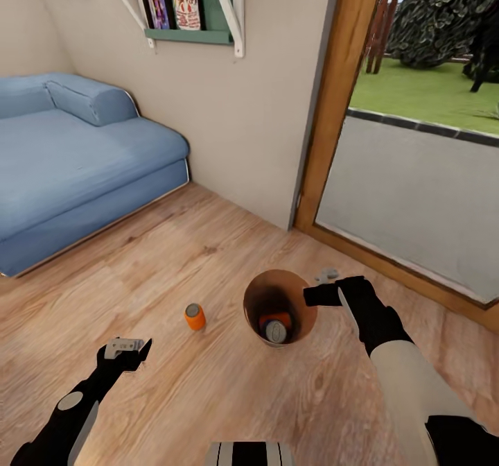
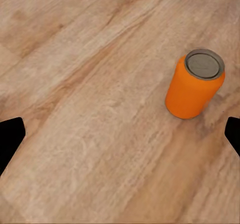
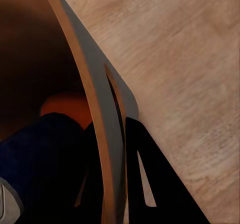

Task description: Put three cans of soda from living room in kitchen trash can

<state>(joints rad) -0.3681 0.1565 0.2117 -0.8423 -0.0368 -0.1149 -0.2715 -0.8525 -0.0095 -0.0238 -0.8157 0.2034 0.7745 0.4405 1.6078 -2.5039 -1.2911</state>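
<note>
- A blue sofa (image 1: 76,154) stands at the far left against the wall, on the light wood floor (image 1: 173,258) of the living room.
- The left gripper (image 1: 126,350) hangs low over the floor, jaws released and spread wide with nothing between them; its dark fingertips (image 2: 10,136) show at the edges of the left wrist view.
- An orange can of soda (image 1: 195,316) (image 2: 194,84) stands upright on the floor, just ahead of the left gripper and apart from it, beside the bin.
- The tash can (image 1: 279,306) (image 3: 100,84) is held up off the floor, with a blue can (image 1: 276,330) (image 3: 40,164) and another orange can (image 1: 278,317) (image 3: 65,106) inside.
- The right gripper (image 1: 326,287) is clenched on the bin's rim, one finger inside the wall and one outside.
- A glass door with a wood frame (image 1: 333,105) is at the right.
</note>
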